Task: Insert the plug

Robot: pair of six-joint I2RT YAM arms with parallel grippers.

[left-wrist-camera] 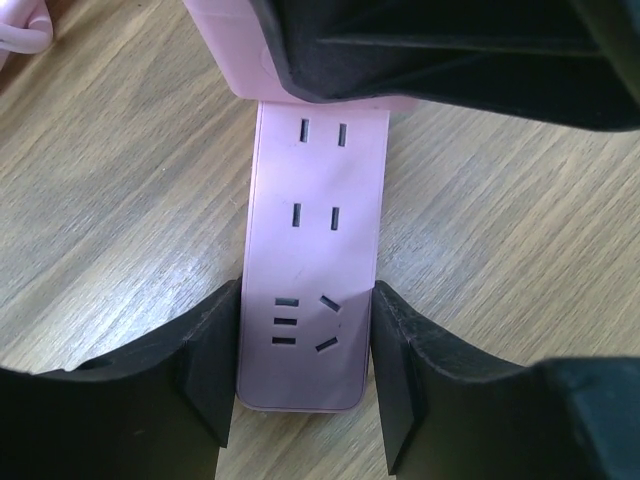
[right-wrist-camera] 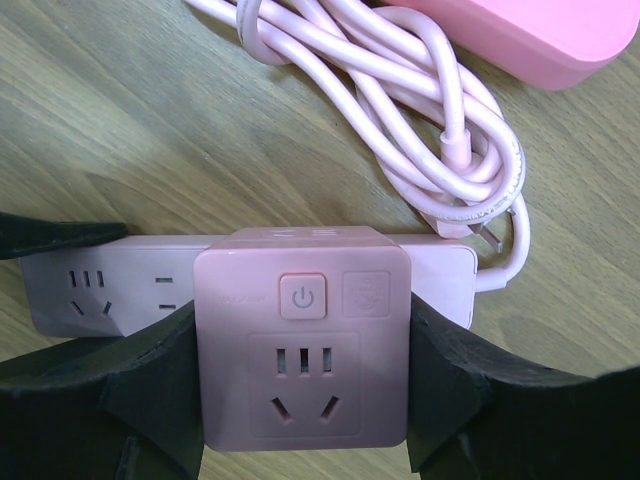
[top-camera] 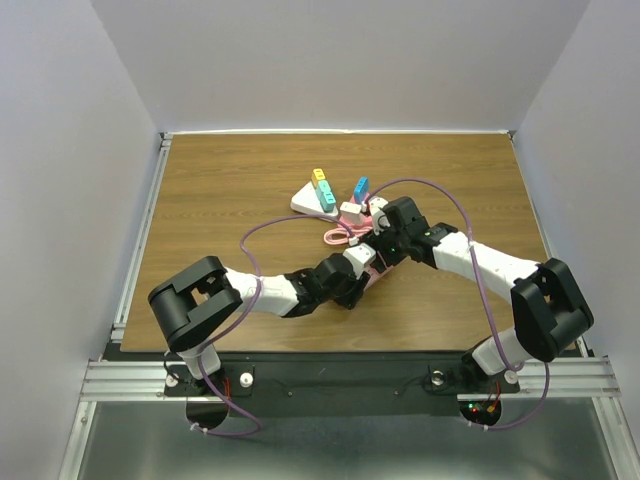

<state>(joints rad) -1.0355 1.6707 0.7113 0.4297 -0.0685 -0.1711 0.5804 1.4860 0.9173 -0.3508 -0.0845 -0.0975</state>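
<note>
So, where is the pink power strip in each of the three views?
Top external: pink power strip at centre, mostly hidden.
Left wrist: centre, running up from the bottom edge.
Right wrist: lying across, behind the cube adapter.
Shared landmark: coiled pink cable.

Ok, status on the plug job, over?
Left hand clamps power strip. Right hand holds cube adapter over strip; seating unclear. Coiled cable behind, not blocking.

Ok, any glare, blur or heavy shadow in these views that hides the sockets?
Top external: even light, soft shadows on the table, sockets too small to read. Left wrist: pink power strip sharp, faint sheen, slots clear. Right wrist: pink socket adapter sharp, glare-free; its black fingers lose detail.
</note>
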